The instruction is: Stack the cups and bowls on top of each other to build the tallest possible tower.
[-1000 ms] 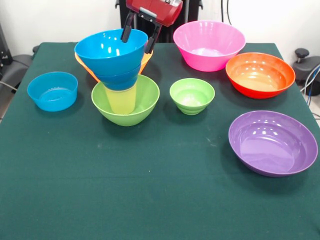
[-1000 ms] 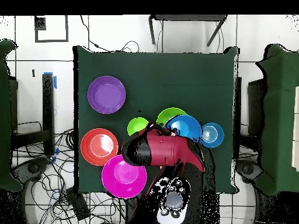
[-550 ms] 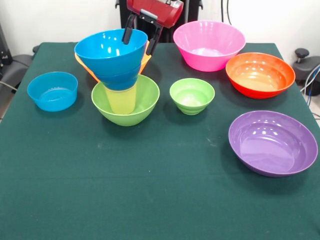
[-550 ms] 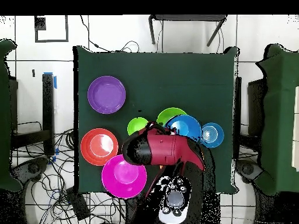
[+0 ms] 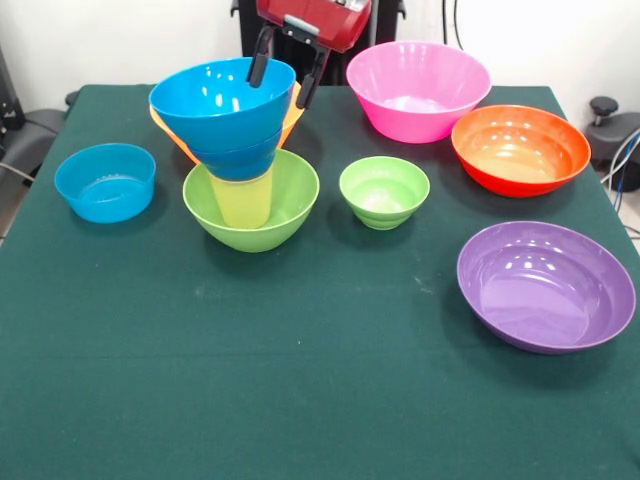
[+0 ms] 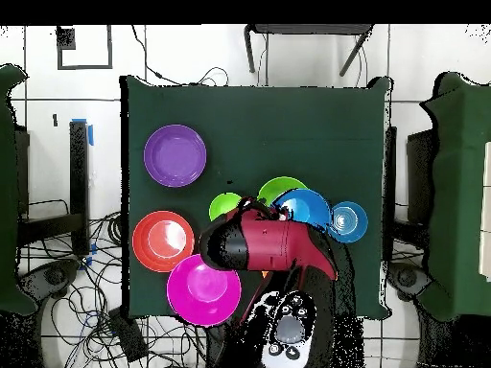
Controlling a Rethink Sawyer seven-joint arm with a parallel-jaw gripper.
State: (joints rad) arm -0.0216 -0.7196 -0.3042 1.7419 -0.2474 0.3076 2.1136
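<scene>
front view: end effector point(image 5: 283, 77) spread above tower point(image 5: 235, 150)

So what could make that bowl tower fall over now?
The big blue bowl on top is much wider than the yellow cup beneath, so the tower looks top-heavy. The orange bowl peeks out crookedly behind it, but isn't part of the stack. The open gripper hangs right at the blue rim and might nudge it.

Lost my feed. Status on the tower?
Gripper open, above tower's far rim. Top blue bowl seated, tilted. Pink bowl loose alongside; nothing blocking.
</scene>
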